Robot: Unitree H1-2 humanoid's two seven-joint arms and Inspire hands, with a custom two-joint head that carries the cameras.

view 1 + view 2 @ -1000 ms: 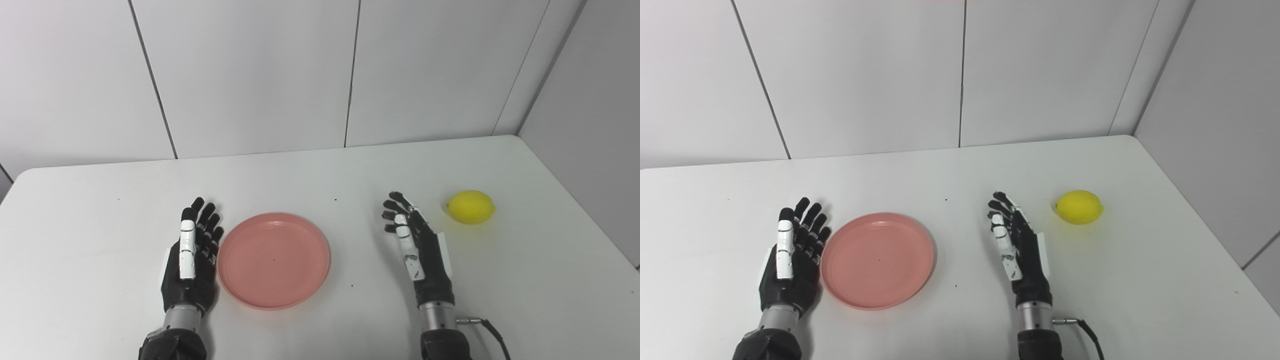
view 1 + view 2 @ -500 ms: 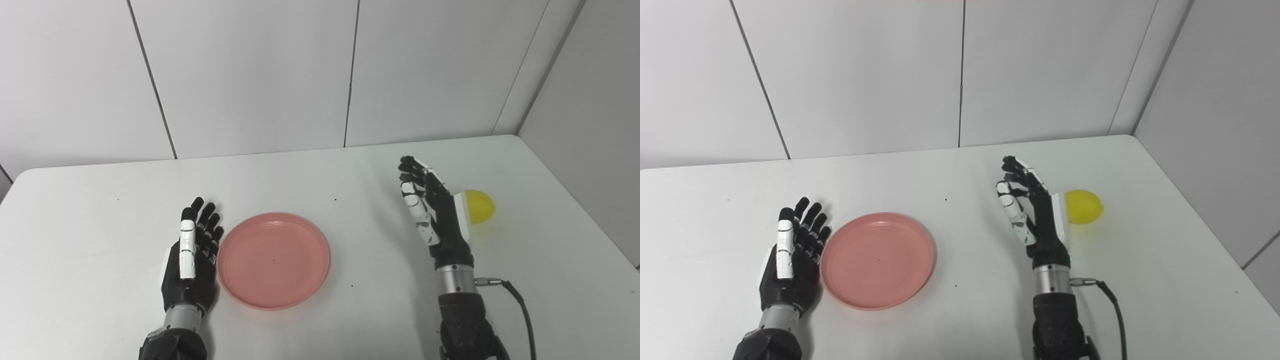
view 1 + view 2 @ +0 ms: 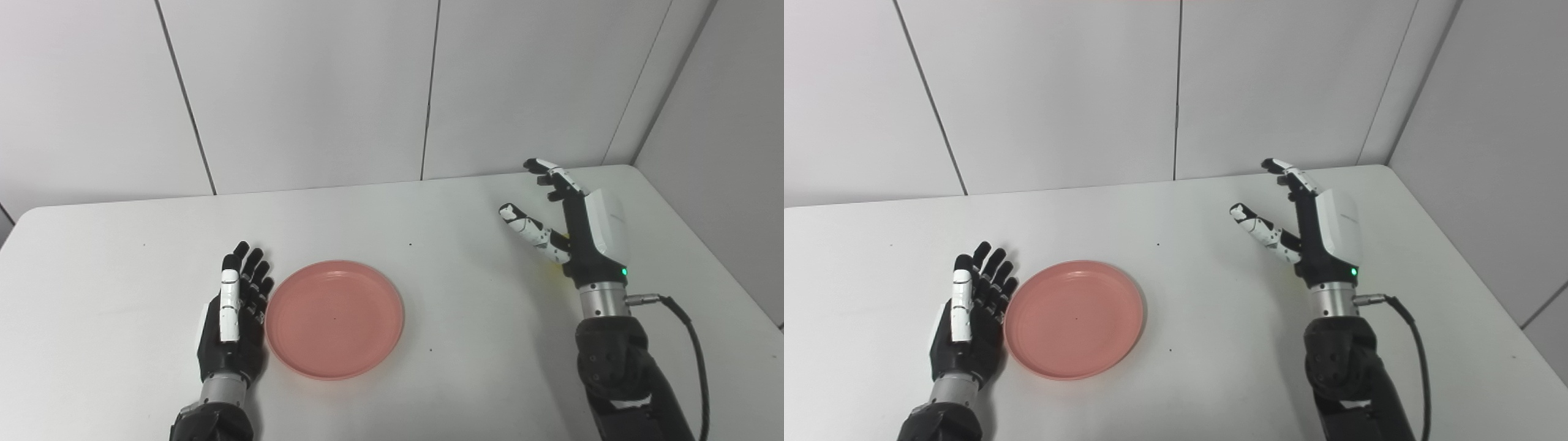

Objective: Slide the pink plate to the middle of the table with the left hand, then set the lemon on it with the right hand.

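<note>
White panelled walls meet in a corner at the upper right of the frame, and below them a smooth white desk (image 3: 429,208) with rounded corners fills the lower half. The pink plate (image 3: 335,318) lies flat at lower centre, a shallow round dish with a raised rim and a matte plastic look, a little left of the desk's midline. The left hand (image 3: 236,315) rests on its edge just beside the plate's left rim, black fingers with one white one, spread and holding nothing; whether it touches the rim I cannot tell.

At the right of the frame the right hand (image 3: 1311,229) is raised above the desk, its white back shell turned to the cameras, thumb splayed to the left and fingers stretched up and apart, empty. The lemon is almost wholly hidden behind this hand: only a faint yellow tinge shows by the thumb's base. By that trace it lies directly under and behind the palm, so the right hand is by far the nearer one. Its long axis cannot be read from here.

Judging by the layout, the plate step looks done or nearly so, and the coming move is a descent of the spread right hand onto the lemon, a smooth rounded fruit likely to roll if nudged off-centre.
</note>
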